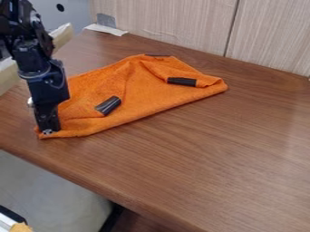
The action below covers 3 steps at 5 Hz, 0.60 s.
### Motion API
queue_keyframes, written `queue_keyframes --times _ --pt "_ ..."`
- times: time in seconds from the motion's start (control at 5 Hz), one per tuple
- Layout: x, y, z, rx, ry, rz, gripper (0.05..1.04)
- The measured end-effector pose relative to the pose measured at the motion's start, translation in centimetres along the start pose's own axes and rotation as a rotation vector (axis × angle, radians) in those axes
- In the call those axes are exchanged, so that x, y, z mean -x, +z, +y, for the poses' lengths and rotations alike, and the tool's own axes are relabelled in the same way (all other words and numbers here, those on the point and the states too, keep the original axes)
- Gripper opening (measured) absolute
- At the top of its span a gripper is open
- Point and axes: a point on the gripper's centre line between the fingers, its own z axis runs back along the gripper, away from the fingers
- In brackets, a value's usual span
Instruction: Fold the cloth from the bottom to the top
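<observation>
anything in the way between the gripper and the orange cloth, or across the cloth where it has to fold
Nothing visible stands between the gripper and the cloth; it is down at the near-left corner. Across the cloth, a dark piece left of the middle and another toward the right might get in the fold's way.

One orange cloth, three black pieces, one gripper, one surface
The pieces on the cloth numbered three: one black piece toward eight o'clock from its middle, a second piece toward two, and a thin third piece toward one, at the edge. There was one white strip toward eleven o'clock on the surface, and two pale wall panels stood toward twelve and two.
</observation>
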Motion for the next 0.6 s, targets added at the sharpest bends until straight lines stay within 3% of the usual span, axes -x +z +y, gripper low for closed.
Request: queue_keyframes --times 0.2,0.6 --pt "-0.7 0.5 0.0 0.034 -0.009 -0.032 0.068" --pt "-3.9 5.0 0.7 0.045 -0.083 -0.149 0.068"
